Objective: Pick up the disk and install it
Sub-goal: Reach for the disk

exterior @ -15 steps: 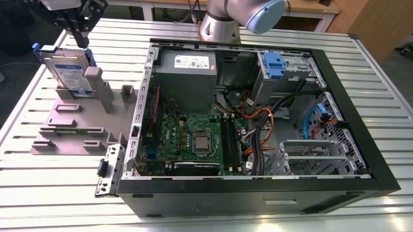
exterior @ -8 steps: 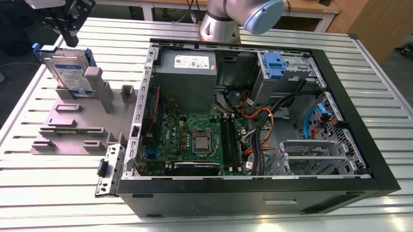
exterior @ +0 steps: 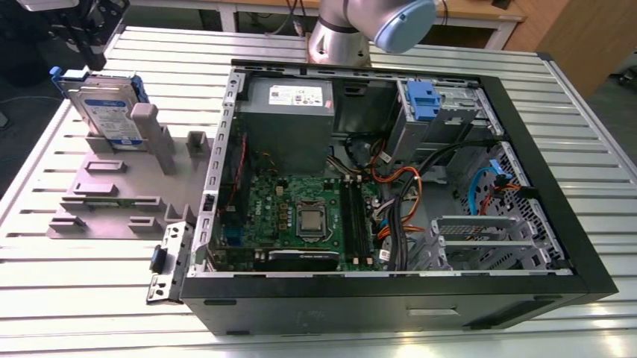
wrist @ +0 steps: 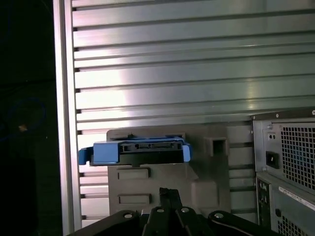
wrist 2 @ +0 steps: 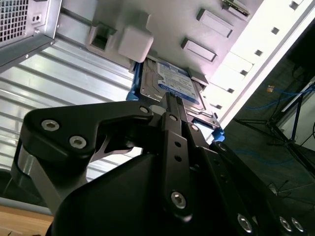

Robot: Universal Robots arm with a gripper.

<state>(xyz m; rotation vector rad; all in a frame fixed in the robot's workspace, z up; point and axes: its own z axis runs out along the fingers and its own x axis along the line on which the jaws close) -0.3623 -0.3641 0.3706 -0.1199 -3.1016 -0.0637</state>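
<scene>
The disk [exterior: 104, 104] stands on edge in a grey holder [exterior: 110, 201] on the exterior view's left, its white-and-blue label facing out and blue carrier around its edge. In the second wrist view the disk [wrist 2: 172, 83] lies just beyond my gripper [wrist 2: 171, 98], whose black fingers are shut together with nothing between them. In the first wrist view the disk's blue-framed connector edge [wrist: 138, 151] sits on the holder [wrist: 202, 172], a short way off from the gripper [wrist: 168, 192], not touching.
An open computer case [exterior: 557, 224] takes up the middle of the slatted metal table [exterior: 60, 261], with a grey power supply [exterior: 289, 112], a motherboard [exterior: 298, 216] and a blue-tabbed drive [exterior: 423, 101] in its bay. The table's edge [wrist: 59, 123] runs close beside the holder.
</scene>
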